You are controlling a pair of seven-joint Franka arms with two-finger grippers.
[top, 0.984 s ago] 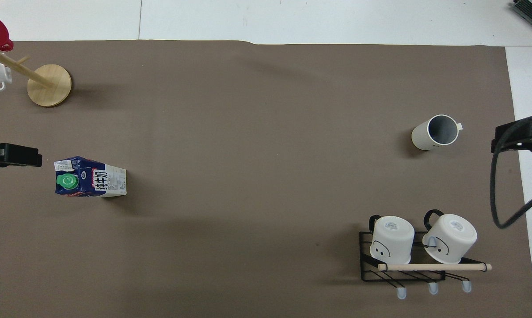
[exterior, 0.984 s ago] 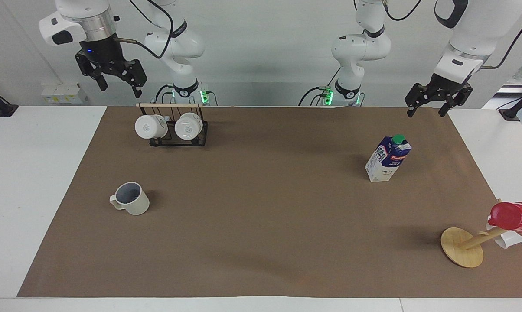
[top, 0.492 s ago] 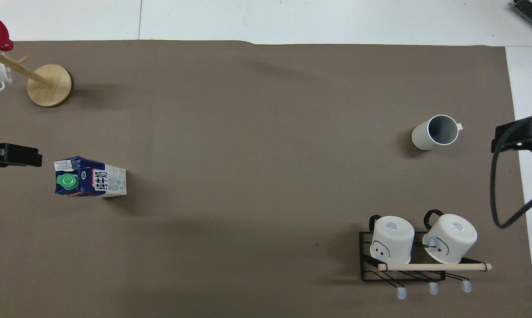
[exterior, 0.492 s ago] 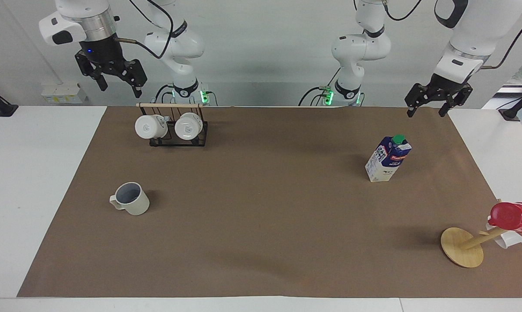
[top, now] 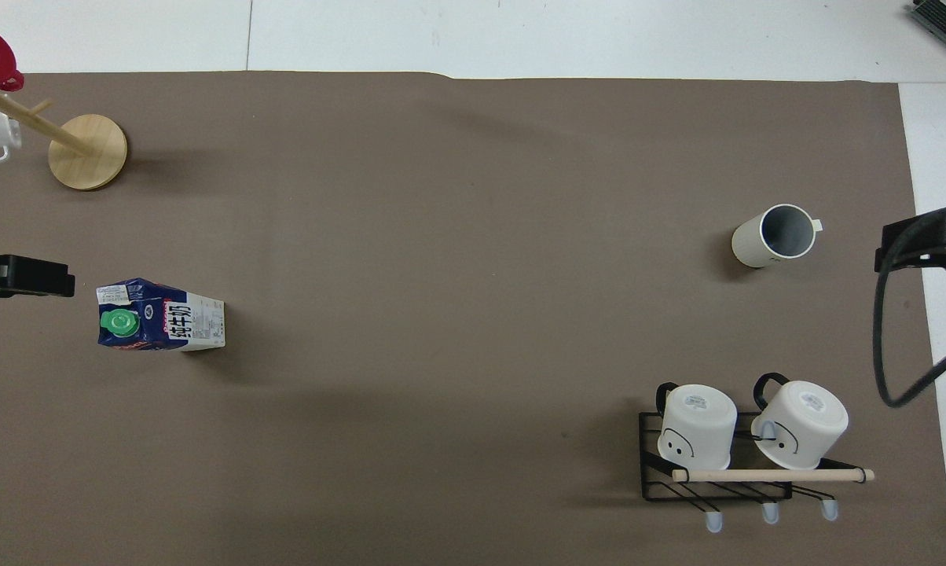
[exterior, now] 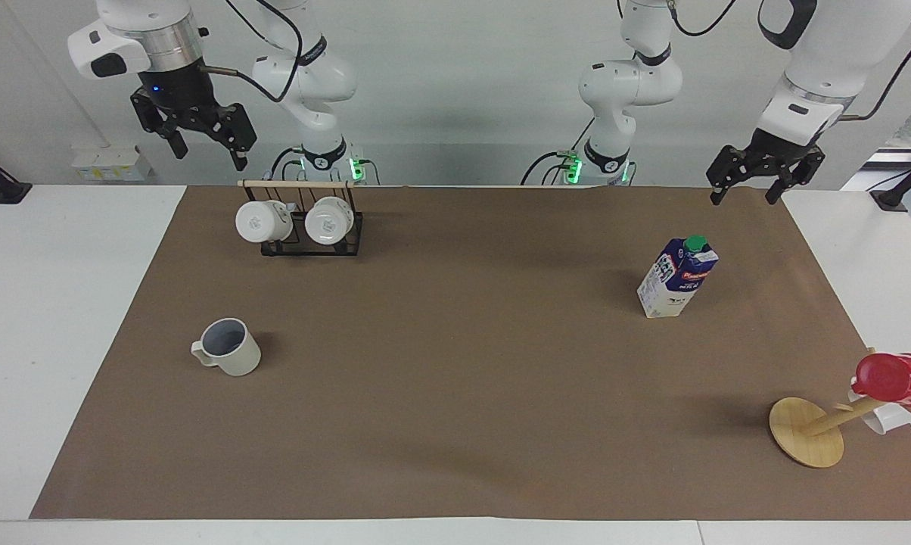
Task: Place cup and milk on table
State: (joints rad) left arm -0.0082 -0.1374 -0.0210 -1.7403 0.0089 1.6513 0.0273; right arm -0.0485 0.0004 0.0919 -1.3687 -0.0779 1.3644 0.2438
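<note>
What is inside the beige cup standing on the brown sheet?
Nothing shows inside the cup: only its grey-blue inner wall. The bottom is not fully visible, hidden partly by the rim.

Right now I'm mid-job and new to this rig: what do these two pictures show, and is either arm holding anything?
Two white robot arms stand at one end of a table covered by a brown paper sheet. One picture faces the robots from across the table; the other looks down from above their end, so the two are turned half round from each other.

The left gripper hangs open near the sheet's side edge, above the milk carton's end. The right gripper hangs open, raised above the mug rack's end. Neither holds anything.

On the sheet: the beige cup stands upright, farther from the robots than the black wire rack with two white mugs. The milk carton stands upright toward the left arm's end. Farther out there, a wooden mug tree carries a red cup.
</note>
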